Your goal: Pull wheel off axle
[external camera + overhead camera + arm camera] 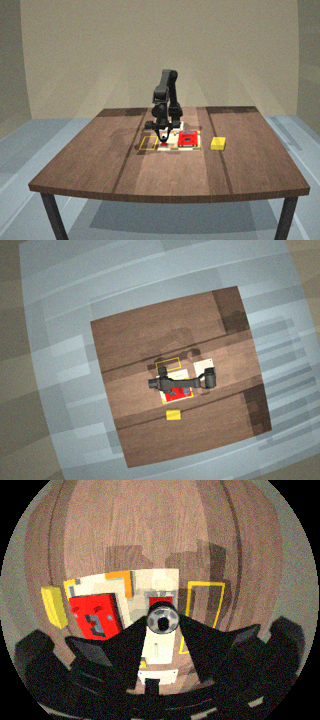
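Note:
The small dark wheel [162,619] [165,137] with a pale hub sits on the upright axle, over a red foot on the left part of the white baseplate [165,148] [160,578] [178,374]. My gripper [163,618] [163,136] [162,372] reaches straight down and is shut on the wheel, one finger on each side. The marked area is a yellow rectangle outline [147,149] [188,602] [168,359] on the table just beside the baseplate, with nothing inside it. In the overhead view the gripper hides the wheel.
A red block assembly [188,138] [94,615] [178,395] covers the other part of the baseplate. A yellow block [217,143] [54,607] [173,414] lies farther out on that side. The arm stands on a white plate [202,366] behind the baseplate.

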Controlling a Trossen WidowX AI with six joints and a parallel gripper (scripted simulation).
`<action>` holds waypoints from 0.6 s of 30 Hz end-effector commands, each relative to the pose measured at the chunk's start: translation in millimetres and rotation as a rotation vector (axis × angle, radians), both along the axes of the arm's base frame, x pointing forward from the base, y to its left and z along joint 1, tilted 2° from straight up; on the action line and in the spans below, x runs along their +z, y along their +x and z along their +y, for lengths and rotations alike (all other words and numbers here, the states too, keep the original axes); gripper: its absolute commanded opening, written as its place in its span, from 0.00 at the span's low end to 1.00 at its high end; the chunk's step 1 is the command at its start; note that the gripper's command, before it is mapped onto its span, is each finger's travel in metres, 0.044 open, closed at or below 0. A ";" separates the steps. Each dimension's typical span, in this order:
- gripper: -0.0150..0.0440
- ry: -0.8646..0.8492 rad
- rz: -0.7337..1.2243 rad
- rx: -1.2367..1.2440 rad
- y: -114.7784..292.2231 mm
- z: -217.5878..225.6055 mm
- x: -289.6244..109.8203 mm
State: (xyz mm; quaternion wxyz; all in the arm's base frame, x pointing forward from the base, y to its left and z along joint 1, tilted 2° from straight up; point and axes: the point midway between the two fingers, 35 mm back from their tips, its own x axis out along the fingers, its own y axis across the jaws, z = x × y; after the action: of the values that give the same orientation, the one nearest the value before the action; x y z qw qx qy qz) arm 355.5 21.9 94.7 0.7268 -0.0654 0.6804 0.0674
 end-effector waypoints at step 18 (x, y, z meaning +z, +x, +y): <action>0.25 0.001 -0.003 -0.002 -0.1 -0.2 9.2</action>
State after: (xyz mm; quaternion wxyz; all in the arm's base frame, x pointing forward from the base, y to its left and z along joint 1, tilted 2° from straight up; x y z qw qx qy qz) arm 355.1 22.0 99.1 0.7256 -0.0648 0.6817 0.0679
